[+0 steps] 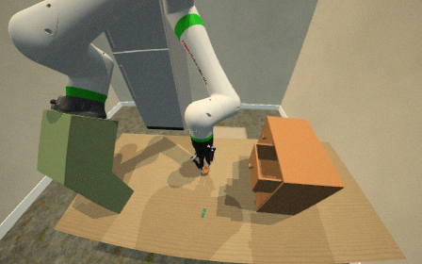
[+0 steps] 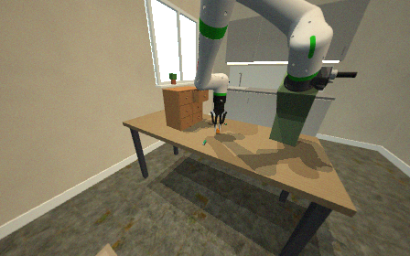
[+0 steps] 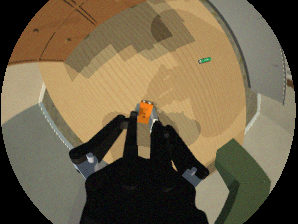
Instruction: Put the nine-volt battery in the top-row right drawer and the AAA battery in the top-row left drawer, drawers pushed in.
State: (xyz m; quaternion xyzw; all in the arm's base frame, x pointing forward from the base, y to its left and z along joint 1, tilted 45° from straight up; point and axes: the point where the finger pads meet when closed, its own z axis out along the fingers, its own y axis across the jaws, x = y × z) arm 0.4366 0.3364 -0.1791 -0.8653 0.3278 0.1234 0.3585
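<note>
The orange nine-volt battery [image 1: 205, 170] [image 2: 218, 131] [image 3: 145, 113] is between the fingertips of my gripper [image 1: 204, 166] [image 2: 218, 128] [image 3: 144, 110], which is shut on it, low at the table. A slim green cell [image 1: 203, 212] [image 2: 225, 123] [image 3: 205, 60], possibly the AAA battery, lies on the table apart from the gripper. The orange-brown chest [image 1: 306, 151] [image 2: 172, 107] [image 3: 25, 42] stands upright. Its top-row right drawer [image 1: 267, 185] [image 2: 200, 95] is pulled out and looks empty. The top-row left drawer [image 2: 185, 97] looks pushed in.
The small green item [image 2: 204, 143] near the table edge in the exterior view is the same slim green cell. The green stand [image 1: 80, 151] [image 2: 290, 116] [image 3: 245, 175] is on the side opposite the chest. The open drawer juts toward the gripper.
</note>
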